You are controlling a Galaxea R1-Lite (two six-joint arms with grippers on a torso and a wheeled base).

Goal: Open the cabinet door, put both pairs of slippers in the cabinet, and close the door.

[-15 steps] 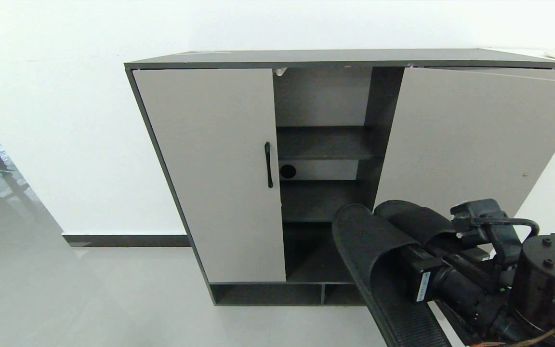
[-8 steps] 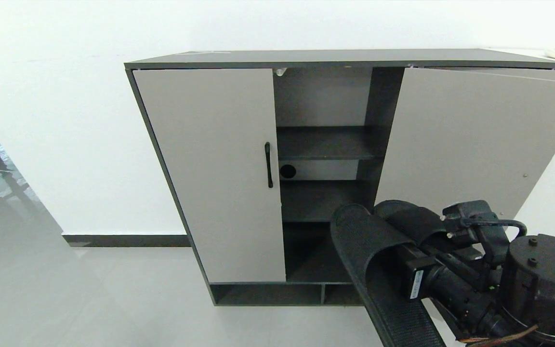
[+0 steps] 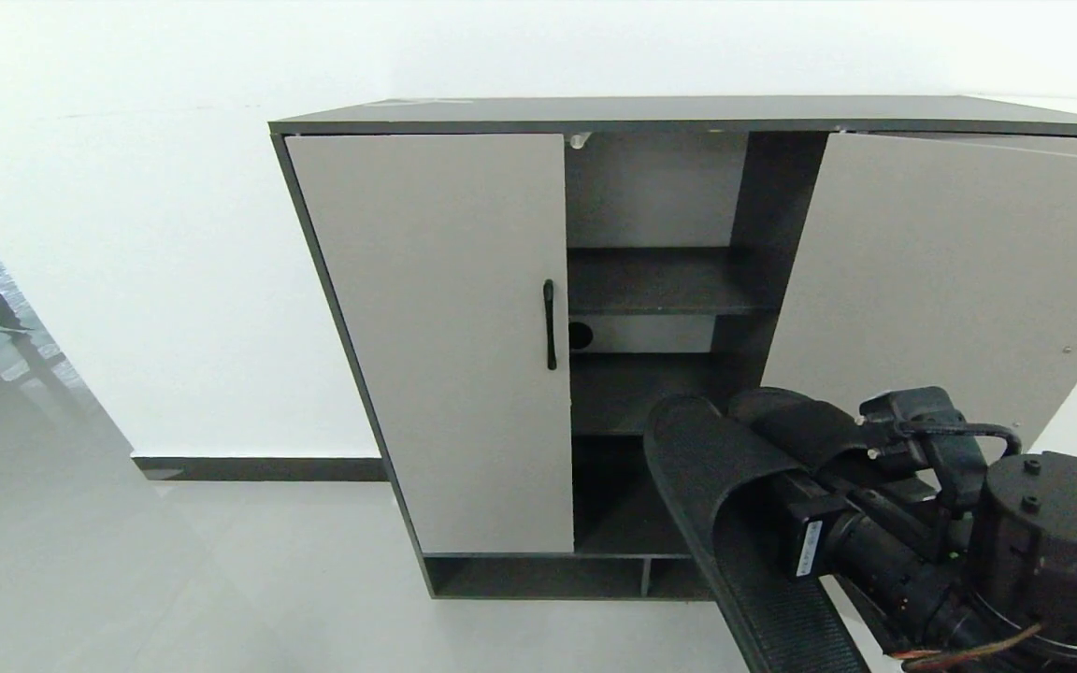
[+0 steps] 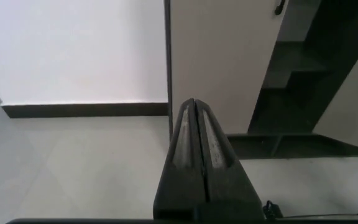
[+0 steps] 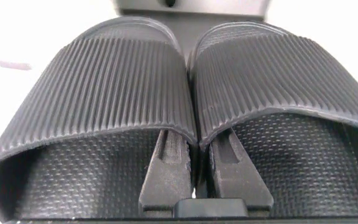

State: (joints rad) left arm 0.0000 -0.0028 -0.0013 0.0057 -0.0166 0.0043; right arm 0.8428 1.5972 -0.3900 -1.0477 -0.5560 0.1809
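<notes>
Right tool (image 5: 199, 171) clenching pair of black slippers (image 3: 716, 467), one finger slid under each strap, slippers' inner sides pinched together between them. Slippers hanging in air side by side, in front of cabinet (image 3: 688, 110), low before its open right half. Right door (image 3: 950, 280) standing swung wide open. Left door (image 3: 436, 327) sitting shut, black handle (image 3: 549, 324) running along its inner edge. Left tool (image 4: 194, 134) pressing its tips tight together, gripping nothing, hovering over grey floor (image 4: 73, 168) near left door's bottom corner.

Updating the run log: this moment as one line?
right gripper shut on slippers | slippers outside cabinet | right door open | left door closed | left gripper shut, empty
</notes>
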